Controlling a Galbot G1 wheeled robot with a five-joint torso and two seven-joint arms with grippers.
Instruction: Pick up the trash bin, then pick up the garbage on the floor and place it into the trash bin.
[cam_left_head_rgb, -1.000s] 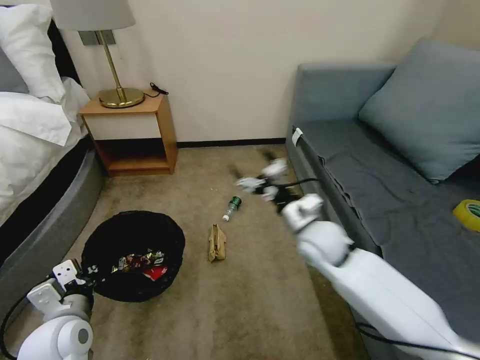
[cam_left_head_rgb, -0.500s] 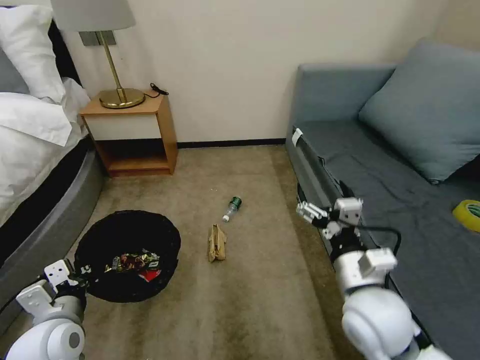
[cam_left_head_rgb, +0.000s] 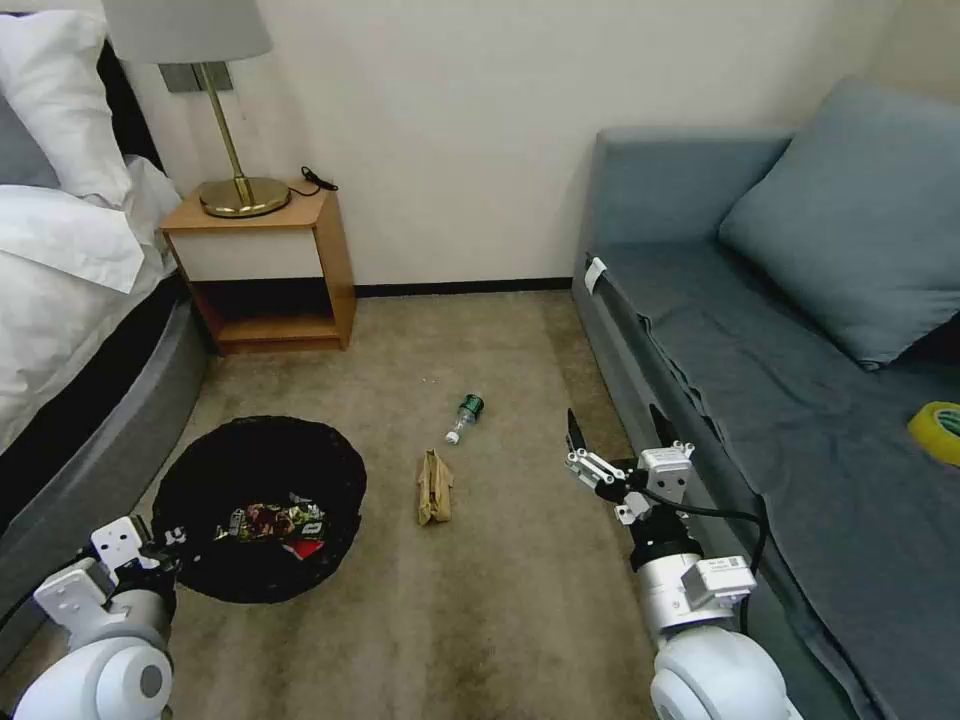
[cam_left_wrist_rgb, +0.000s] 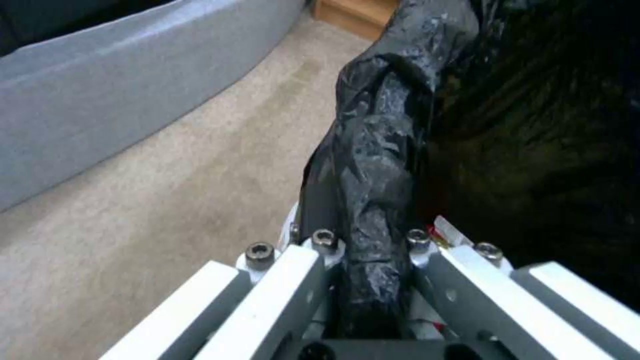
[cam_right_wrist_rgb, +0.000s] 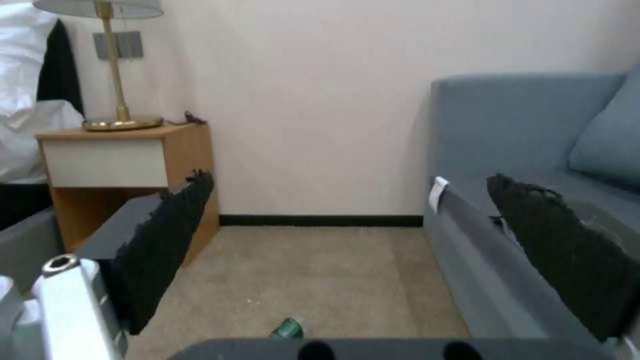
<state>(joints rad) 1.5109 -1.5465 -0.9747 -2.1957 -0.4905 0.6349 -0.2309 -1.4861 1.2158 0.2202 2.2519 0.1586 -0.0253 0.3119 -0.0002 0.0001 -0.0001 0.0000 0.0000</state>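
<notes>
The trash bin (cam_left_head_rgb: 200, 470), lined with a crinkled black bag, is held up off the carpet at the left. My left gripper (cam_left_head_rgb: 168, 542) is shut on its near rim; the left wrist view shows both fingers clamped on the black bag's fold (cam_left_wrist_rgb: 373, 190). A red snack packet (cam_left_head_rgb: 306, 549) and a shiny wrapper (cam_left_head_rgb: 268, 520) lie inside the bin. On the floor lie a small clear bottle with a green label (cam_left_head_rgb: 463, 415) (cam_right_wrist_rgb: 288, 328) and a crumpled brown paper bag (cam_left_head_rgb: 433, 487). My right gripper (cam_left_head_rgb: 615, 432) (cam_right_wrist_rgb: 353, 245) hangs open and empty, right of the paper bag, beside the sofa.
A grey sofa (cam_left_head_rgb: 760, 380) runs along the right, with a yellow tape roll (cam_left_head_rgb: 938, 425) on its seat. A wooden nightstand (cam_left_head_rgb: 268, 270) with a brass lamp (cam_left_head_rgb: 238, 190) stands at the back left. The bed (cam_left_head_rgb: 70, 330) borders the left side.
My right arm has drawn back from near the bottle toward me and now hangs low beside the sofa. The bin in my left gripper has shifted slightly.
</notes>
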